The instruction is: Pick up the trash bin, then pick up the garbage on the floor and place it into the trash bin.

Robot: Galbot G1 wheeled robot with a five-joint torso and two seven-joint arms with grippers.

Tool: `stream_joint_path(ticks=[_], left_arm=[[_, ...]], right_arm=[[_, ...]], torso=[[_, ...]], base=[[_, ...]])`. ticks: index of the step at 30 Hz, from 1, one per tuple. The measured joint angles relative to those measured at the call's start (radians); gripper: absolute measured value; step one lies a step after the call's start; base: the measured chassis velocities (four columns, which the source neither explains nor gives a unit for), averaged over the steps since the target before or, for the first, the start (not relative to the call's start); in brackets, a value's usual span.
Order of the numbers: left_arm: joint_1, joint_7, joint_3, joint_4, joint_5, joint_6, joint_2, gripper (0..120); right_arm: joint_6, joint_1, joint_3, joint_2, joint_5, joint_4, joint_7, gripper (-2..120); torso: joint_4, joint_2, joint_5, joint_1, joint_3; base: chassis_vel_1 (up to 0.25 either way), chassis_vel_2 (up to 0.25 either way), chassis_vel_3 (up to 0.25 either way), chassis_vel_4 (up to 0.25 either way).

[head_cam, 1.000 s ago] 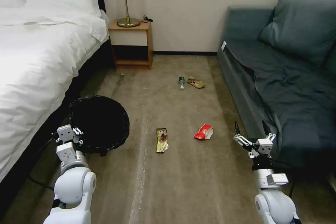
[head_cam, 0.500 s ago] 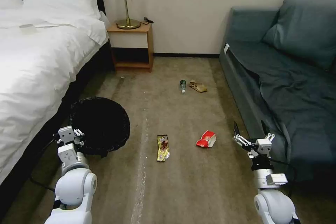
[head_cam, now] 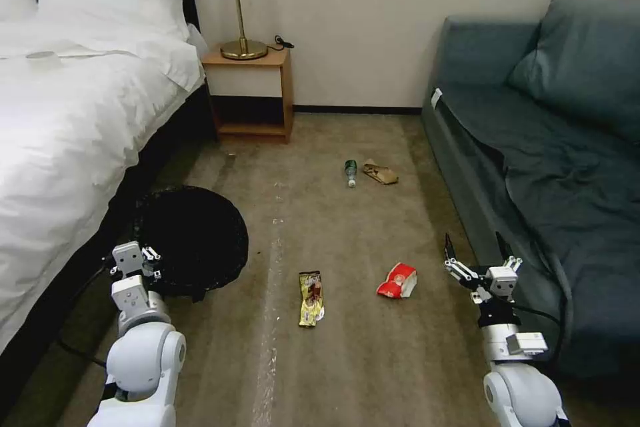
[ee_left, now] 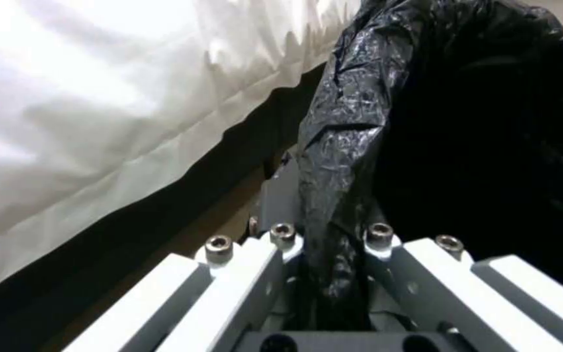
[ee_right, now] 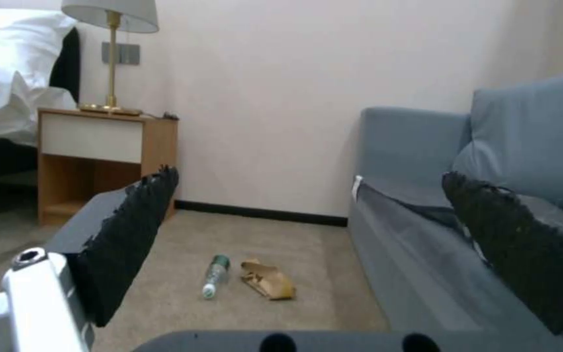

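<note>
While the bed (head_cam: 73,120) fills the space beside the left gripper (head_cam: 150,255) and the sofa (head_cam: 553,167) runs along the outer side of the right gripper (head_cam: 475,247), the carpet (head_cam: 347,347) between them carries the litter. The bin (head_cam: 190,240) sits to the right of the left gripper, whose fingers are pinched on the bin's near rim; the left wrist view gives this plainly, a fold of black bag (ee_left: 340,161) clamped between the two white finger bars, where the head view leaves the grip hidden behind the wrist. The right gripper hangs with its dark fingers (ee_right: 132,234) spread wide, holding nothing. A red wrapper (head_cam: 399,281) lies just inward of it, a yellow wrapper (head_cam: 311,289) farther inward, midway between the grippers. Well ahead, the bottle (head_cam: 351,173) and brown paper (head_cam: 381,173) lie side by side; the right wrist view frames them between its fingers, with the nightstand (ee_right: 99,161) beyond. Against the earlier pictures the litter and sofa have slid lower and slightly right, so the camera has moved; both grippers keep their poses.
</note>
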Motion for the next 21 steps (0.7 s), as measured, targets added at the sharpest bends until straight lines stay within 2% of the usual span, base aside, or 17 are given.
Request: stream_joint_path(ticks=[11,21], left_arm=[[-0.005,0.005,-0.002,0.004,0.002,-0.005,0.000,4],[-0.006,0.013,-0.003,0.015,0.004,-0.010,-0.003,4]], right_arm=[[0.001,0.002,-0.002,0.000,-0.006,-0.016,0.002,100],[0.019,0.027,-0.049,-0.023,-0.029,-0.067,0.046,100]], torso=[[0.0000,0.000,0.0002,0.000,0.000],[0.0000,0.000,0.0001,0.000,0.000]], base=[[-0.095,0.095,0.103,-0.094],[-0.074,0.077,0.073,-0.080]])
